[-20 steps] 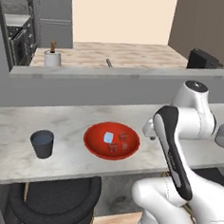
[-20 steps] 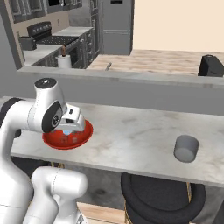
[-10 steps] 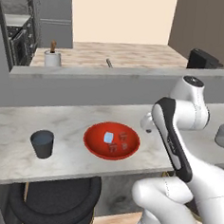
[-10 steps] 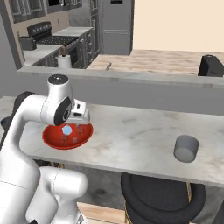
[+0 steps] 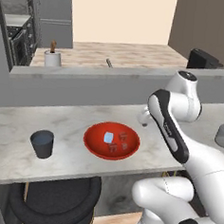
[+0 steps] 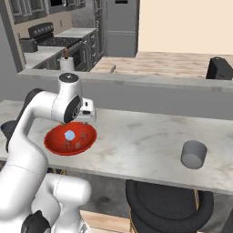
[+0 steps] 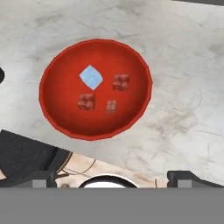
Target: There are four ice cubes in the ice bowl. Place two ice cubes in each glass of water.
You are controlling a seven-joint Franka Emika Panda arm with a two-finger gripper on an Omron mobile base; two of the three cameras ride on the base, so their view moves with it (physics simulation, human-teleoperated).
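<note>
While the arm arches, pincer [image 7: 112, 175] (open) overlooks the ice bowl [image 7: 57, 113].

light: even, bright, flat render | shadows: faint, soft | glare: slight | blur: mild softness

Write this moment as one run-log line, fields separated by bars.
gripper: open, above ice bowl | ice cubes: four in bowl | glasses: no ice seen

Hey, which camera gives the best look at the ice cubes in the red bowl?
The hand view: it looks straight down into the ice bowl, so all four ice cubes show separately, one pale blue, three nearly clear. The left and right base views show the pale blue cube well, the others as faint specks.
</note>
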